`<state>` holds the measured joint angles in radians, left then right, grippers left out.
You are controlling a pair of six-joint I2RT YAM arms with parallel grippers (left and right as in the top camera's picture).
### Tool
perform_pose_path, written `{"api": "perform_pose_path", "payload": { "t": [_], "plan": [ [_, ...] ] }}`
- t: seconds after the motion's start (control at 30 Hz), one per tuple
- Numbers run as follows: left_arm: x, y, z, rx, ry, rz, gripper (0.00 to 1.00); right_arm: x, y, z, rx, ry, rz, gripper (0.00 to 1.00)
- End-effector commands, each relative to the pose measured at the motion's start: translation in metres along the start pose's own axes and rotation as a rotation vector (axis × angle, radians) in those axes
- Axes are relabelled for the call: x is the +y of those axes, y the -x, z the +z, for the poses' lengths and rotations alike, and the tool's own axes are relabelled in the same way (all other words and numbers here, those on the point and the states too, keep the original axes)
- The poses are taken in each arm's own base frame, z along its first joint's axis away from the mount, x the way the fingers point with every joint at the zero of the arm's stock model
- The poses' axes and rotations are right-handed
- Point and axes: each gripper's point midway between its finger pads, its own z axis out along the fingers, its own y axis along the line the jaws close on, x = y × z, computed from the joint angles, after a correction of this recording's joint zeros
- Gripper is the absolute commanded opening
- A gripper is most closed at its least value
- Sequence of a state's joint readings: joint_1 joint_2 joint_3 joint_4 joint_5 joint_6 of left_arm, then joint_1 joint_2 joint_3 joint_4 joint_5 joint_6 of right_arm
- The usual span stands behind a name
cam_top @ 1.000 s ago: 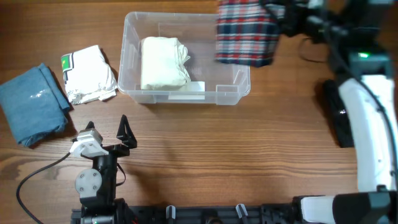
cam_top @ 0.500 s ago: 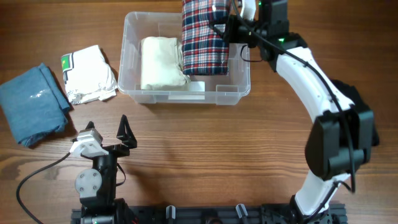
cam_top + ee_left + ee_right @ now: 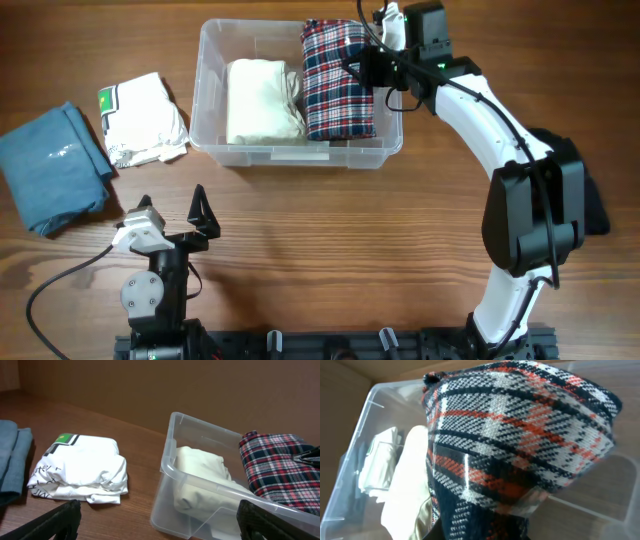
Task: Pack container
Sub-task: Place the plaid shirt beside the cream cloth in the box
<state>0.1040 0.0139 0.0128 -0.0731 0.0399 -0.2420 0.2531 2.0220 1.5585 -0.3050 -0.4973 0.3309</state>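
Note:
The clear container (image 3: 300, 156) stands at the back middle of the table. A folded cream garment (image 3: 262, 100) lies in its left half. A folded red, white and navy plaid garment (image 3: 337, 80) lies in its right half. My right gripper (image 3: 362, 68) is shut on the plaid garment's right edge, inside the container. In the right wrist view the plaid garment (image 3: 520, 450) fills the frame and hides the fingers, with the cream garment (image 3: 405, 485) and container wall (image 3: 365, 420) to the left. My left gripper (image 3: 172, 208) is open and empty near the front edge.
A folded white garment with a green label (image 3: 145, 118) lies left of the container and shows in the left wrist view (image 3: 80, 472). A folded blue garment (image 3: 50, 165) lies at the far left. The right arm reaches over the table's right side.
My right gripper carried the plaid garment left from beyond the container's right rim and lowered it into the right half. The left arm has not moved.

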Motion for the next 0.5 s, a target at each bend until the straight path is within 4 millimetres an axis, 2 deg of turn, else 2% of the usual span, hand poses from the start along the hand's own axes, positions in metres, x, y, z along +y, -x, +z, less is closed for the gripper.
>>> {"api": "perform_pose_path", "payload": {
  "t": [0.0, 0.03, 0.07, 0.23, 0.47],
  "plan": [
    [0.0006, -0.0019, 0.0001, 0.001, -0.002, -0.002, 1.00, 0.0029, 0.0054, 0.0002, -0.016, -0.003, -0.025, 0.16],
    [0.0006, -0.0019, 0.0001, 0.001, -0.002, -0.002, 1.00, 0.0028, 0.0052, 0.0002, -0.016, -0.003, -0.025, 0.44],
    [0.0006, -0.0019, 0.0001, 0.001, -0.002, -0.002, 1.00, 0.0029, 0.0053, 0.0002, -0.016, -0.003, -0.025, 0.59],
    [0.0006, -0.0019, 0.0001, 0.001, -0.002, -0.002, 1.00, 0.0028, 0.0052, 0.0002, -0.016, -0.003, -0.025, 0.68],
    [0.0006, -0.0019, 0.0001, 0.001, -0.002, -0.002, 1.00, 0.0071, 0.0117, -0.0035, -0.034, 0.002, -0.067, 0.67]
  ]
}}
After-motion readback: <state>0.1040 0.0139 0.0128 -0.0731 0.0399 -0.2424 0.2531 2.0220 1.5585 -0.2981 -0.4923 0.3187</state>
